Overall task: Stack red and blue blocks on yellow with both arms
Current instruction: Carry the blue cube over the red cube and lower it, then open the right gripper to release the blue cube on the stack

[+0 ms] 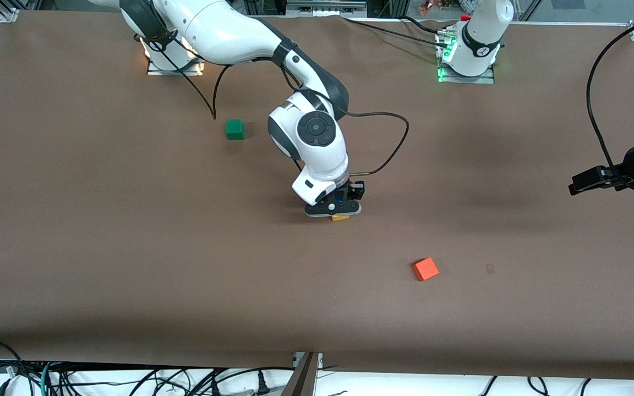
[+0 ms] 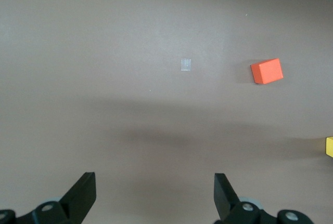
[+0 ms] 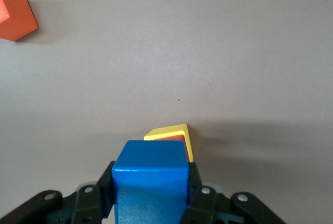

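Observation:
My right gripper (image 1: 338,209) is at the middle of the table, shut on the blue block (image 3: 151,182), which also shows in the front view (image 1: 339,195). The blue block is directly over the red block (image 3: 180,139), of which only a thin edge shows. The red block sits on the yellow block (image 3: 169,131) (image 1: 340,218), whose lower edge shows under the gripper. I cannot tell whether blue touches red. My left gripper (image 1: 577,186) waits open and empty in the air at the left arm's end of the table; in its wrist view (image 2: 155,188) the yellow block shows at the edge (image 2: 330,147).
An orange cube (image 1: 425,269) lies nearer the front camera than the stack, toward the left arm's end; it also shows in the left wrist view (image 2: 267,71) and the right wrist view (image 3: 15,18). A green cube (image 1: 234,129) lies near the right arm's base. Black cables trail on the table.

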`<action>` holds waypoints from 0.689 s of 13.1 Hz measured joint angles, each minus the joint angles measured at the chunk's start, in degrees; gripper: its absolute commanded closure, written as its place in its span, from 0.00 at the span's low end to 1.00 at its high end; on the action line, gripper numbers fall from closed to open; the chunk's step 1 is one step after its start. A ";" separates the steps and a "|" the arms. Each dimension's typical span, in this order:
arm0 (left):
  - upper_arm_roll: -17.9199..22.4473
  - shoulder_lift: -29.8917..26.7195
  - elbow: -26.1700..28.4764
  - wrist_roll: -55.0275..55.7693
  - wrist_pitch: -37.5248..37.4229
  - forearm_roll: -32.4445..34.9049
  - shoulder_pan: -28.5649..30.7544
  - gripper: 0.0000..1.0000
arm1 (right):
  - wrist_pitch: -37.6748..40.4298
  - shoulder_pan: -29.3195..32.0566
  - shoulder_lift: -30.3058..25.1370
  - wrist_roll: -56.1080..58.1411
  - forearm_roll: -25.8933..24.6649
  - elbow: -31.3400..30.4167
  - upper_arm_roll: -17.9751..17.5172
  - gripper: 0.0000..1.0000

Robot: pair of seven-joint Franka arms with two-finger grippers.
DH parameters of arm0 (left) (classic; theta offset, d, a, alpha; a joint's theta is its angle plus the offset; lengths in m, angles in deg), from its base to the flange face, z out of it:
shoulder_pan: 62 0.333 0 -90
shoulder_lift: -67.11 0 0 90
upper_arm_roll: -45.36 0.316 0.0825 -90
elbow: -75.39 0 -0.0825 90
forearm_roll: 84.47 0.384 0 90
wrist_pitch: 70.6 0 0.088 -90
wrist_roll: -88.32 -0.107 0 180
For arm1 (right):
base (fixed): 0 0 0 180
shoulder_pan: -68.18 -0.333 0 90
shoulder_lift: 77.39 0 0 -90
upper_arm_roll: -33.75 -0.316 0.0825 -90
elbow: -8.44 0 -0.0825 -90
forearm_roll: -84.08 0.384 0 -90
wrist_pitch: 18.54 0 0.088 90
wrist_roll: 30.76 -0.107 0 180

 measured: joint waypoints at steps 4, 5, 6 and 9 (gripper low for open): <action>-0.07 0.19 -0.30 0.00 0.00 0.00 -0.08 0.00 | 2.04 -0.07 0.00 0.00 -0.03 0.39 0.74 0.33; -0.05 0.21 -0.32 0.00 0.00 0.00 -0.06 0.00 | 2.12 -0.07 0.00 0.00 -0.04 0.40 0.88 0.29; -0.04 0.25 -0.33 0.00 0.00 0.00 -0.03 0.00 | 2.18 -0.07 0.00 0.00 -0.04 0.40 0.97 0.27; 0.00 0.32 -0.33 0.00 0.00 0.00 0.13 0.00 | 2.73 -0.08 0.00 -0.03 -0.04 0.48 1.04 0.27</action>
